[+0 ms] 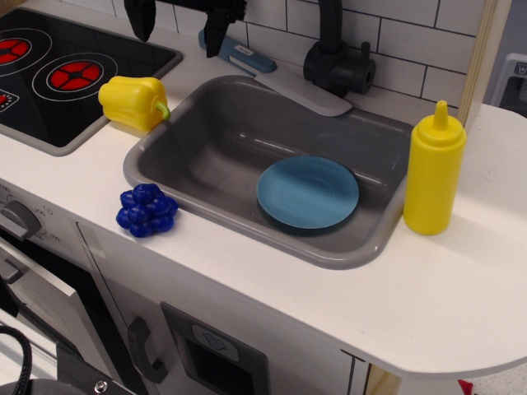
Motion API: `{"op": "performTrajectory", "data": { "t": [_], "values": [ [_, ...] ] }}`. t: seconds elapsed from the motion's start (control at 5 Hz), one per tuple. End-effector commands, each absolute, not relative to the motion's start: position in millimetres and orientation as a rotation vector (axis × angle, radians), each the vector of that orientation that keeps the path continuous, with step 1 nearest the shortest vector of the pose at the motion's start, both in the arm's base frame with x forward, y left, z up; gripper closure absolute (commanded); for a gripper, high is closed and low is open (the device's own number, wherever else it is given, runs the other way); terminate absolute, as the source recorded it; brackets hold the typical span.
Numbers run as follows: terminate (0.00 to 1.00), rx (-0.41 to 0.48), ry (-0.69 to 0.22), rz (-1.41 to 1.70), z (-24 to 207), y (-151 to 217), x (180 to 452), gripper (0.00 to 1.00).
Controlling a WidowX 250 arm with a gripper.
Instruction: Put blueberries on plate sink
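Observation:
The blueberries (146,210), a dark-blue bumpy clump, lie on the white counter just left of the sink's front-left corner. The light-blue plate (307,192) lies flat on the floor of the grey sink (333,257), toward its right side, with nothing on it. My gripper (179,25) hangs at the top edge of the view, above the counter behind the sink's back-left corner. Its two black fingers stand wide apart with nothing between them. It is far from the blueberries.
A yellow pepper (132,101) sits between the black stovetop (66,78) and the sink. A blue-handled grey utensil (276,76) lies on the sink's back rim near the black faucet (333,62). A yellow squeeze bottle (434,169) stands right of the sink.

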State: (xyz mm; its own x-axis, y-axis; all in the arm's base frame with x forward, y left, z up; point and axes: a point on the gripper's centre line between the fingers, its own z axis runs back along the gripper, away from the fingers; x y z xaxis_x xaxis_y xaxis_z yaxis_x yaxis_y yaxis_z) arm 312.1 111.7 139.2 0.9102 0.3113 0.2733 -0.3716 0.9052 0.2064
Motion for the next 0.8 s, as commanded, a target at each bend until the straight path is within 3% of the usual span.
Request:
{"op": "performTrajectory", "data": {
  "t": [0.0,0.2,0.6],
  "values": [
    [0.0,0.259,-0.238,0.356,139.2,111.7,312.1,0.0],
    [0.0,0.215,-0.183,0.268,140.5,109.4,293.4,0.0],
    [0.0,0.229,-0.18,0.136,131.8,121.0,246.1,0.0]
  ]
}}
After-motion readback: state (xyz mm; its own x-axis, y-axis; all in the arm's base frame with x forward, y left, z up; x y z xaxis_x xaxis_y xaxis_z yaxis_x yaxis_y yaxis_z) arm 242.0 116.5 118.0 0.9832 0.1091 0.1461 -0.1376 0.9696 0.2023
